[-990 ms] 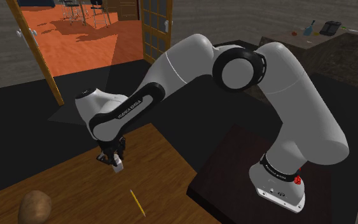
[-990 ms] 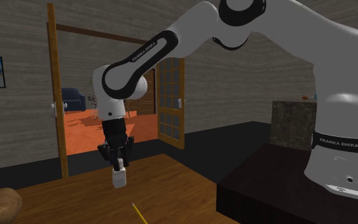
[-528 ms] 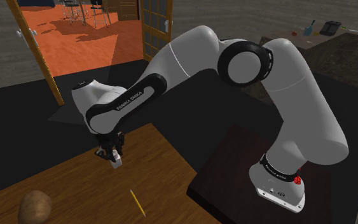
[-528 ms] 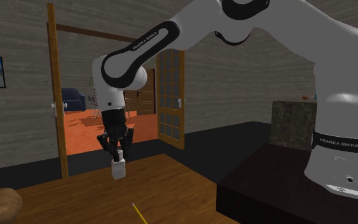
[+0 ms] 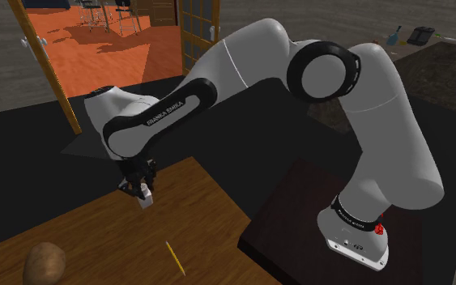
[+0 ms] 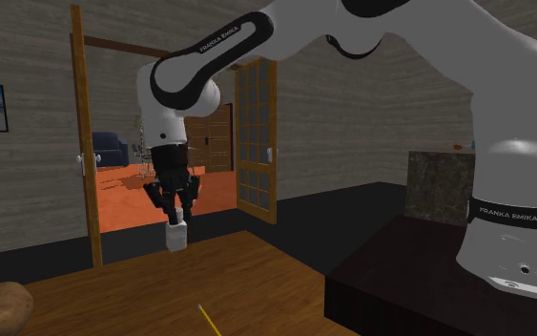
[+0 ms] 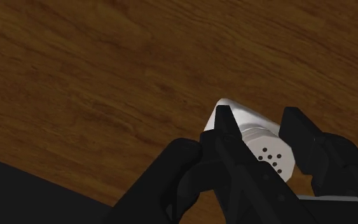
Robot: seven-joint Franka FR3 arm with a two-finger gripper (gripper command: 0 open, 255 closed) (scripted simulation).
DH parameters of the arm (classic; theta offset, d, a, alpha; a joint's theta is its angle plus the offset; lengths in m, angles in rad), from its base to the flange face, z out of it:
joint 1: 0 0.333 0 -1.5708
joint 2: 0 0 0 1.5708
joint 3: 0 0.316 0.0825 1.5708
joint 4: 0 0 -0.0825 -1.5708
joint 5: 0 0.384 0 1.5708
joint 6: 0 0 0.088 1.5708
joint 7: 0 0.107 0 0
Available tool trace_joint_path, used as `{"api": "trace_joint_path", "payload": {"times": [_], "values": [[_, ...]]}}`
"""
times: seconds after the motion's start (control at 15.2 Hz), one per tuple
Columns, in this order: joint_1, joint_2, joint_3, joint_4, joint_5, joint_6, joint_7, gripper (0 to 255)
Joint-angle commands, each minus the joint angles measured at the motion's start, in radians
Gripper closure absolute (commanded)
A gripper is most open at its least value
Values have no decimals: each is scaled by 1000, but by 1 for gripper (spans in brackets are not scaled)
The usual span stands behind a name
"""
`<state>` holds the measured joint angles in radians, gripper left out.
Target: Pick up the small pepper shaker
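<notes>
A small white pepper shaker point(image 7: 260, 141) with a dotted top sits clasped between my two black fingers point(image 7: 224, 127). My gripper point(image 5: 141, 187) holds the pepper shaker point(image 5: 144, 197) in the air above the far end of the wooden table point(image 5: 193, 219). In the second exterior view the pepper shaker point(image 6: 175, 236) hangs under my gripper point(image 6: 174, 215), clear of the table point(image 6: 257, 286), in front of the open doorway.
A brown potato point(image 5: 44, 263) lies near the table's front corner, and a thin yellow stick point(image 5: 174, 257) lies on the wood closer to the stand. The dark stand point(image 5: 323, 235) is at the lower right. A wooden door frame point(image 6: 83, 143) stands beyond the table.
My gripper has risen with the pepper shaker and drifted a little toward the table's far edge. The arm's elbow has lifted higher.
</notes>
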<state>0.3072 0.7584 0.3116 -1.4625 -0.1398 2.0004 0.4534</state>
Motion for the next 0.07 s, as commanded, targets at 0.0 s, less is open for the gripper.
{"api": "trace_joint_path", "payload": {"times": [0.0], "values": [[-1, -4, 0, 0, 1, -5, -1, 255]]}}
